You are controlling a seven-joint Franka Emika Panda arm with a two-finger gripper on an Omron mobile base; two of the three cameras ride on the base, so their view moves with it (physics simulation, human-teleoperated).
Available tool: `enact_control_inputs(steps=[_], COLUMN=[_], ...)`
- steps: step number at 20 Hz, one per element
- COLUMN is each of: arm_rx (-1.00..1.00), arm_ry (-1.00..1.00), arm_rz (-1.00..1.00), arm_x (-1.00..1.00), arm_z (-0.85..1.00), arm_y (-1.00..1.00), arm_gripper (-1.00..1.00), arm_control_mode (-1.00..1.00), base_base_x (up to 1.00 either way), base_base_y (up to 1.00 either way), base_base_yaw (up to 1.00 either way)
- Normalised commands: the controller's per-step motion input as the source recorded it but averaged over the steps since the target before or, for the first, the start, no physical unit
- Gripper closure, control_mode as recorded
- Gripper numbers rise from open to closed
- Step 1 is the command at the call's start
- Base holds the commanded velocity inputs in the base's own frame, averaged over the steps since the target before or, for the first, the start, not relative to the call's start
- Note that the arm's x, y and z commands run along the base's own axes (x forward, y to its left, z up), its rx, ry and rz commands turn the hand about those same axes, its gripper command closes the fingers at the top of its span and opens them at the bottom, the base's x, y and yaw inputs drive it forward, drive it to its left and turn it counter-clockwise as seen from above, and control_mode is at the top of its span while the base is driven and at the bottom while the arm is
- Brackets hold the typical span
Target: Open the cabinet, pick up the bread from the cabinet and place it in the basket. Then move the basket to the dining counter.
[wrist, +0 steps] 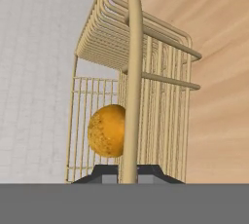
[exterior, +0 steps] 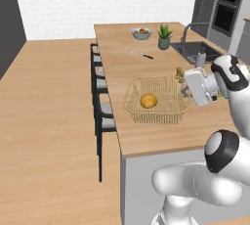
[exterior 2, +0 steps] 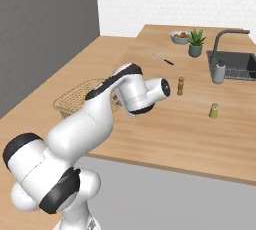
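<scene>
The tan wire-mesh basket point(exterior: 156, 120) is held above the light-wood dining counter point(exterior: 146, 138), near its front end. The round golden-brown bread point(exterior: 148, 101) lies inside it. My gripper point(exterior: 185, 83) is at the basket's right rim. In the hand view my gripper point(wrist: 129, 174) is shut on the basket's rounded rim point(wrist: 132, 72), which runs up between the two dark fingertips point(wrist: 104, 172). The bread point(wrist: 107, 130) shows through the mesh just left of the rim. In the right base view my arm covers most of the basket point(exterior 2: 75, 96) above the counter point(exterior 2: 165, 129).
Dark stools point(exterior: 100, 87) line the counter's left edge. Farther back stand a fruit bowl point(exterior: 141, 33), a potted plant point(exterior: 164, 37), a small utensil point(exterior: 141, 54) and the sink point(exterior: 200, 50). A brown shaker point(exterior 2: 180, 86), a yellow shaker point(exterior 2: 213, 110) and a soap dispenser point(exterior 2: 218, 71) stand right of the basket.
</scene>
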Motion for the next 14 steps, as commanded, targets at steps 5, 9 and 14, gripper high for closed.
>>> enact_control_inputs(steps=[5, 9, 14], arm_rx=[0.06, 0.04, 0.00], arm_ry=[0.02, 0.16, 0.15], arm_rz=[-0.01, -0.05, -0.08], arm_x=[1.00, 1.00, 1.00], arm_z=[-0.14, 0.02, -0.06], arm_y=[-0.29, -0.03, 0.00], arm_gripper=[1.00, 1.00, 1.00], arm_control_mode=[-1.00, -1.00, -1.00], base_base_x=[0.00, 0.00, 0.00], base_base_y=[0.00, 0.00, 0.00], base_base_yaw=[0.00, 0.00, 0.00])
